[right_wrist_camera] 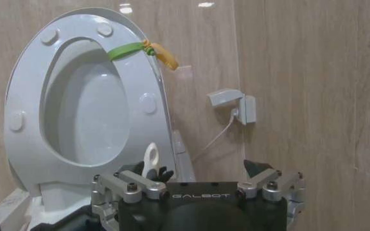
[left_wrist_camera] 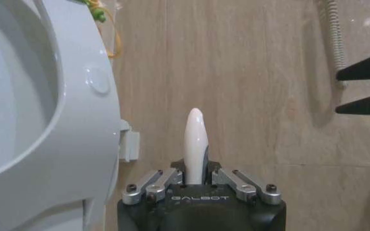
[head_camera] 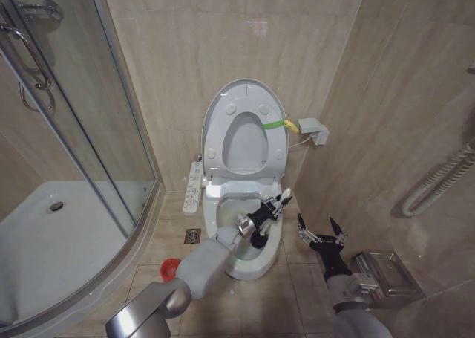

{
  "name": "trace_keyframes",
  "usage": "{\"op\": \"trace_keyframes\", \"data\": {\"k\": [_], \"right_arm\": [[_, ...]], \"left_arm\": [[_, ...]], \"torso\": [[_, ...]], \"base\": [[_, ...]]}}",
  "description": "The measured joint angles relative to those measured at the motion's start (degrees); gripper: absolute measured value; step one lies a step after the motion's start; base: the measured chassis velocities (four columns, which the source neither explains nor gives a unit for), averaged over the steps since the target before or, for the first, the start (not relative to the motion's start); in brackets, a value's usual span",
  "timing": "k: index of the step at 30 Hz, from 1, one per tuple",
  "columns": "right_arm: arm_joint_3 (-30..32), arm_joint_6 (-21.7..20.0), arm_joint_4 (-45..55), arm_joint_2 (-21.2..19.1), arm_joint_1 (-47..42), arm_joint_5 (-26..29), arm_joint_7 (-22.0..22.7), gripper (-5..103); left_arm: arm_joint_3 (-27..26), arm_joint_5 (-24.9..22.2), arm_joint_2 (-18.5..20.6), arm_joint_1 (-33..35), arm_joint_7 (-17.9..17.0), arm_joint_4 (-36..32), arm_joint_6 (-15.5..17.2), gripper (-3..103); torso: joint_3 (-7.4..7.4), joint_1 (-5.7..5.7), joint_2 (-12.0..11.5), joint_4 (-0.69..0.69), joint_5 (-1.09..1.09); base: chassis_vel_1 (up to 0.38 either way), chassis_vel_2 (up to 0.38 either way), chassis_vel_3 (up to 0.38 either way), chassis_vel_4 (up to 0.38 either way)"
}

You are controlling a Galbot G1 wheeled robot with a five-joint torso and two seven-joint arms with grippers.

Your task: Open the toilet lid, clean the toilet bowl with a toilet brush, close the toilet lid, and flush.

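Now the left gripper (head_camera: 276, 205) is clamped on the toilet brush (left_wrist_camera: 195, 139) above the toilet bowl (head_camera: 273, 243), with the raised toilet lid (head_camera: 213, 119) at its 12 o'clock. At the bowl's 3 o'clock, the right gripper (head_camera: 319, 232) hangs with fingers spread.

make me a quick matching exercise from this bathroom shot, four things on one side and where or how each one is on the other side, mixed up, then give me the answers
Things:
1. lid
2. brush
3. right hand
4. red cup

States or places:
A. on the floor tiles, on the left of the bowl
B. open, in the air on the right of the bowl
C. raised upright against the wall
D. gripped by the left hand over the bowl

Pairs: 1-C, 2-D, 3-B, 4-A
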Motion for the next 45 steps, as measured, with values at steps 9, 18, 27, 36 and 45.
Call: {"op": "trace_keyframes", "data": {"k": [9, 18, 27, 36, 45], "right_arm": [[0.0, 0.0, 0.0, 0.0, 0.0, 0.0, 0.0, 100], [0.0, 0.0, 0.0, 0.0, 0.0, 0.0, 0.0, 100], [0.0, 0.0, 0.0, 0.0, 0.0, 0.0, 0.0, 100], [0.0, 0.0, 0.0, 0.0, 0.0, 0.0, 0.0, 100], [0.0, 0.0, 0.0, 0.0, 0.0, 0.0, 0.0, 100]], "left_arm": [[-0.4, 1.5, -0.1, 2.7, -1.8, 4.2, 5.0, 20], [-0.8, 1.4, 0.0, 2.1, -1.5, 3.4, 3.5, 20], [-1.9, -0.5, 0.0, 0.4, -1.3, 0.9, -1.2, 20], [-1.7, 3.3, 0.0, 3.9, -2.2, 4.0, 2.2, 20], [-1.0, 4.0, 0.0, 3.2, -2.6, 3.1, 2.0, 22]], "torso": [[-0.01, -0.01, 0.0, -0.02, -0.03], [0.00, 0.00, 0.0, 0.02, 0.02], [0.01, 0.00, 0.0, 0.00, 0.00], [-0.02, -0.01, 0.0, -0.01, -0.03], [0.01, 0.00, 0.0, 0.02, 0.02]], "base": [[0.000, 0.000, 0.000, 0.000], [0.000, 0.000, 0.000, 0.000], [0.000, 0.000, 0.000, 0.000], [0.000, 0.000, 0.000, 0.000], [0.000, 0.000, 0.000, 0.000]]}}
